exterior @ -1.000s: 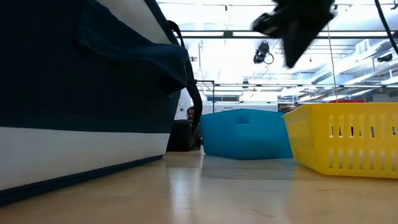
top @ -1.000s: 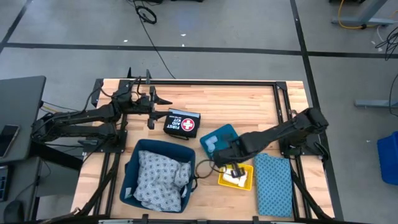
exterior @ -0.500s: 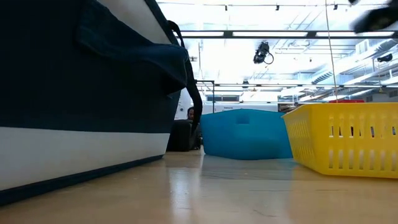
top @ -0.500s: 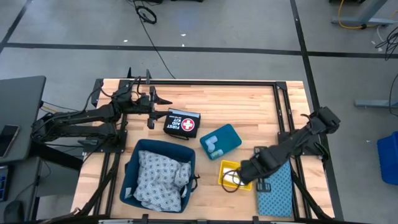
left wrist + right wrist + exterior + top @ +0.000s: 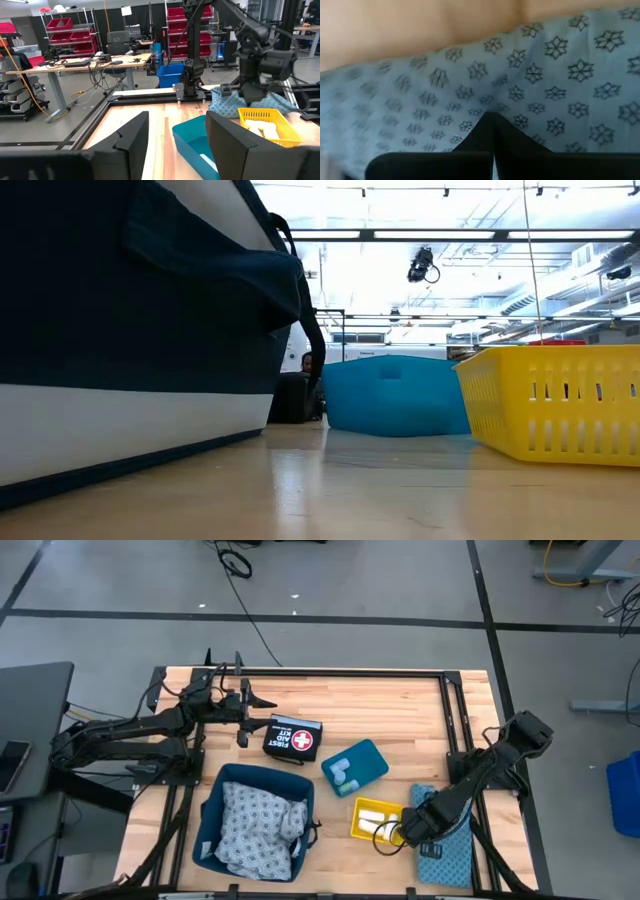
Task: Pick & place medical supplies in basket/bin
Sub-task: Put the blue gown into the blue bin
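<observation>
Hidden by the right arm: the middle and far part of the flat blue cloth's left side lies under the right gripper [image 5: 418, 832] and arm, so that stretch cannot be made out from above.
Hidden in the yellow basket: the yellow basket [image 5: 372, 810] holds pale items, seen from the left wrist as short white rolls [image 5: 264, 129]; how many there are is hard to tell.
Hidden in the low view: the dark blue bin [image 5: 130, 330] fills the left of the picture, cutting off the table behind it; neither arm shows there.
Flat blue cloth, look: light blue with small dark star-like marks [image 5: 555, 47], lying flat on the wooden table [image 5: 390, 710] at its front right, just beside the yellow basket.
Right gripper: down at the cloth's left edge, between basket and cloth; its dark fingers [image 5: 490, 135] appear pressed together, tips against the patterned fabric; whether any cloth is pinched cannot be told.
Grey-blue cloth bundle [image 5: 258, 825]: crumpled, inside the dark blue bin at the front left.
Teal tray [image 5: 356, 766]: mid-table, holding a few small pale pieces too small to identify.
First aid kit [image 5: 293, 738]: black pouch with a red cross, behind the bin.
Left gripper [image 5: 246, 712]: at the table's rear left, just beside the kit, fingers [image 5: 131, 135] spread apart, holding nothing.
</observation>
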Robot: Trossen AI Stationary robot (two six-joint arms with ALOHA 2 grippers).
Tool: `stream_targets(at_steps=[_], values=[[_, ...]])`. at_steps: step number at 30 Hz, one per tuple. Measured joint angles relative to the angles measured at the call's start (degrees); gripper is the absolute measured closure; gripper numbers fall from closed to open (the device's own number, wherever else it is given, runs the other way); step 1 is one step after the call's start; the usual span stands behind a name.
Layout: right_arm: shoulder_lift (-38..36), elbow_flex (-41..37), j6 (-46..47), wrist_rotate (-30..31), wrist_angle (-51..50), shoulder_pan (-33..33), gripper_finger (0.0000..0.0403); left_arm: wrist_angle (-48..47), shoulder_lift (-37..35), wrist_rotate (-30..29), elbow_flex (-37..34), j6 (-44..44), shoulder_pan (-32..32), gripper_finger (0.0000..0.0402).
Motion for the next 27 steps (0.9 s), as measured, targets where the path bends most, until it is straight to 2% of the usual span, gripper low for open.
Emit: stream_targets(at_steps=[4, 10, 14, 18, 27], values=[[-0.30, -4.92, -0.87, 1.28, 0.01, -0.49, 0.0403, 0.01, 0.00, 0.00, 0.00, -0.02, 0.00, 0.0218], [-0.52, -7.89, -6.18, 5.20, -1.02, -5.36, 0.0403, 0.00, 0.00, 0.00, 0.00, -0.39, 0.00, 0.0218], [-0.46, -7.68, -9.62, 12.35, -4.37, -10.00, 0.0403, 0.00, 0.00, 0.00, 0.00, -0.39, 0.02, 0.0218], [0.16, -6.35, -12.26, 27.42, -8.15, -13.96, 0.0403, 0.00, 0.00, 0.00, 0.00, -0.40, 0.04, 0.0218], [0.26, -6.27, -27.42, 39.54, -6.67, -25.19, 0.0403, -0.05, 0.00, 0.02, 0.00, -0.23, 0.02, 0.0218]])
